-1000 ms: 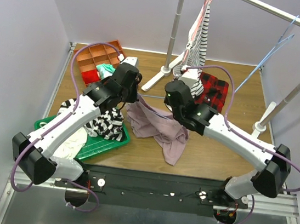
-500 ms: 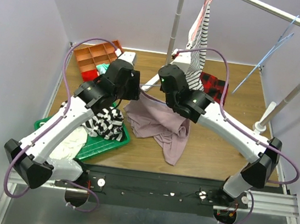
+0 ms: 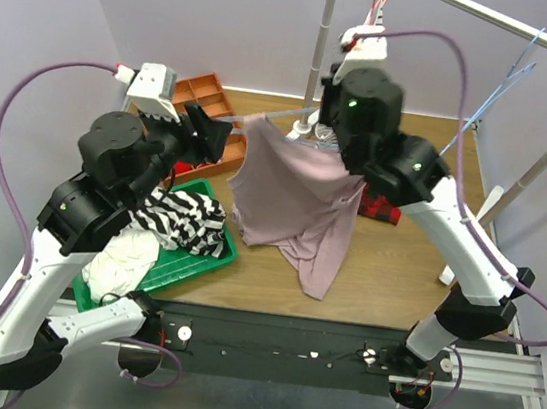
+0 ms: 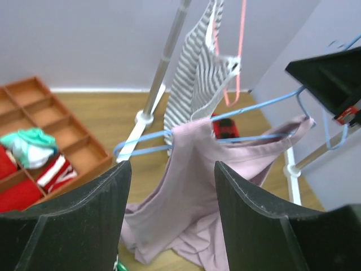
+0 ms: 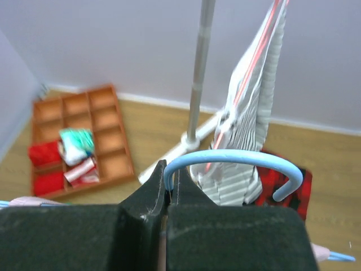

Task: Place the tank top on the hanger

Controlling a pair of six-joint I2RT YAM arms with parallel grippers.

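1. The left gripper is raised off the table. Its two black fingers are spread wide and hold nothing.
2. Straight ahead of those open fingers hangs the plain dusty-pink soft tank top. Its shoulder straps are draped over the arms of the thin light-blue wire hanger, and the body falls loose toward the wooden table.
3. The right gripper has its black fingers pressed together on the base of the hanger's hook. The blue arch of the hook curves just beyond the fingertips and off to their right.
4. Beyond the right fingers a black-and-white striped shirt hangs from a pinkish-red hanger beside a grey metal rack pole. A red-and-black plaid garment lies below it.
5. To the left of the left fingers sits an orange compartment tray with red and teal cloth pieces in some cells.
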